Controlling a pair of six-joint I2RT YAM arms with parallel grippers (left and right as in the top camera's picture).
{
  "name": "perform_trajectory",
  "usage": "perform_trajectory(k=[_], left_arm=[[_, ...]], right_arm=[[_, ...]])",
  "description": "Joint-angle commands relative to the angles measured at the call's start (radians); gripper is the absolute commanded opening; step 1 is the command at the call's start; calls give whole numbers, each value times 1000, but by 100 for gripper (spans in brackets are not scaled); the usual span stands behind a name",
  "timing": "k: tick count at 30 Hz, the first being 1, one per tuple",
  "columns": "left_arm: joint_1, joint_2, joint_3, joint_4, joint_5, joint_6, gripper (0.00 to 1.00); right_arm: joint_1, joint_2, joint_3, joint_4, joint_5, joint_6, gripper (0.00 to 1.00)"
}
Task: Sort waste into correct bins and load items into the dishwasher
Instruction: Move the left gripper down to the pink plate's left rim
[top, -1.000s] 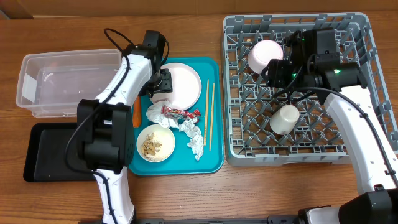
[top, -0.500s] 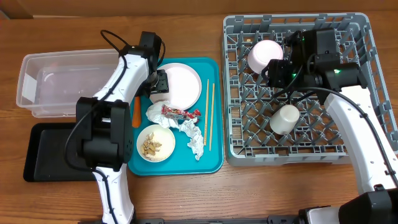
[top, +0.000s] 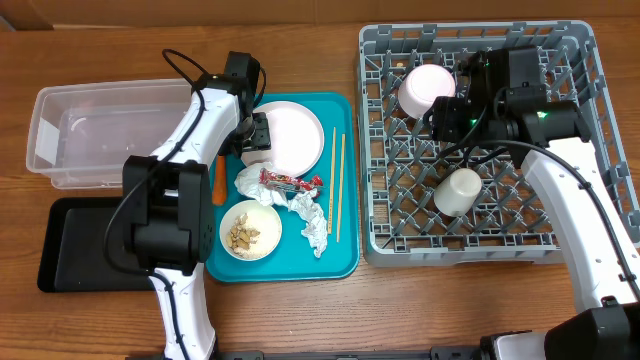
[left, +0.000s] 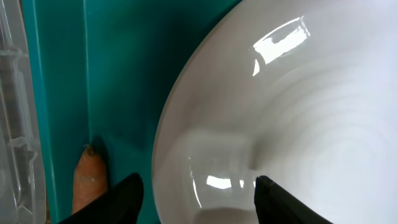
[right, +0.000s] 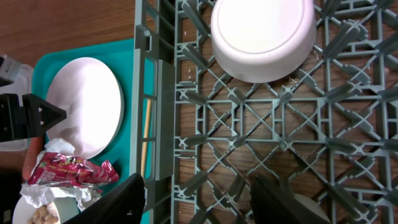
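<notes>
From above, the left fingers (top: 258, 133) stand at the left edge of the plate (top: 295, 135), which lies at the far end of the teal tray (top: 345, 260) on the desk (top: 100, 325). The same tray carries the chopsticks (top: 337, 185), the red wrapper (top: 290, 181), the tissues (top: 312, 222), the carrot (top: 217, 188) and a bowl with nuts (top: 250, 230). The clear tub (top: 60, 140) and the black tray (top: 70, 265) are at the left. The right fingers (top: 445, 118) hang over the rack (top: 580, 240), beside an upturned bowl (top: 428, 88); a cup (top: 458, 190) lies nearer.

In the left wrist view, the fingers (left: 127, 199) are partly open and grip nothing. The rim of the plate passes between them, and the carrot is just beside one of them. The step seems to be taking the plate. To do it well, the rim should sit deep between the fingers before they close firmly, because the glazed surface looks slippery.

In the right wrist view, the fingers (right: 130, 199) are partly open and empty above the grid floor of the rack.
</notes>
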Motion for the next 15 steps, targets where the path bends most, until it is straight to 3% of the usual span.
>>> perform_trajectory(k=[1,15], left_arm=[[4,17,-11,1,-8,-14,56],[4,31,-11,2,-8,-22,49]], right_arm=[[-1,2,-5,-1,13,-3,58],[-1,2,-5,-2,13,-3,59]])
